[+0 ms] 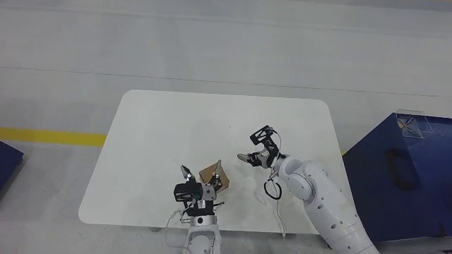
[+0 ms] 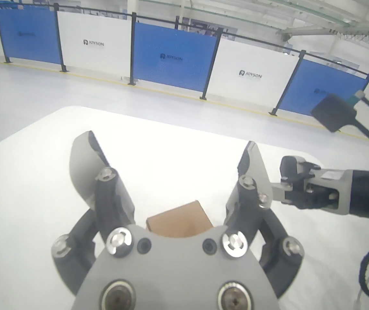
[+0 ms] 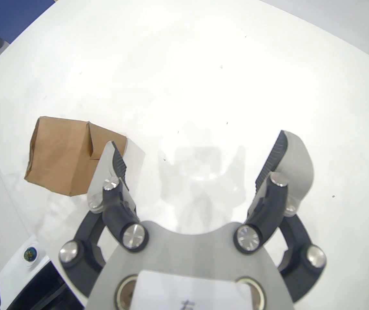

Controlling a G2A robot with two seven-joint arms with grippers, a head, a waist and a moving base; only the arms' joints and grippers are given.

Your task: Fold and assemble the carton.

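Observation:
A small brown carton (image 1: pixel 210 172) stands on the white table (image 1: pixel 176 120) near its front edge, partly folded, with a flap sticking up. My left gripper (image 1: pixel 200 178) is open above it. In the left wrist view the carton (image 2: pixel 179 219) sits low between the spread fingers (image 2: pixel 87 153), close to the palm of the left gripper (image 2: pixel 171 153). My right gripper (image 1: pixel 253 146) hangs open just to the right of the carton, holding nothing. In the right wrist view the carton (image 3: pixel 61 159) lies beside one finger (image 3: pixel 115 159) of the right gripper (image 3: pixel 200 149), apart from it.
A dark blue cabinet (image 1: pixel 402 176) stands off the table's right edge, with a clear plastic stand (image 1: pixel 413 121) on top. Bare tabletop spreads behind and left of the carton. The table's front edge is close to the carton. The right gripper's body (image 2: pixel 316 188) is close by in the left wrist view.

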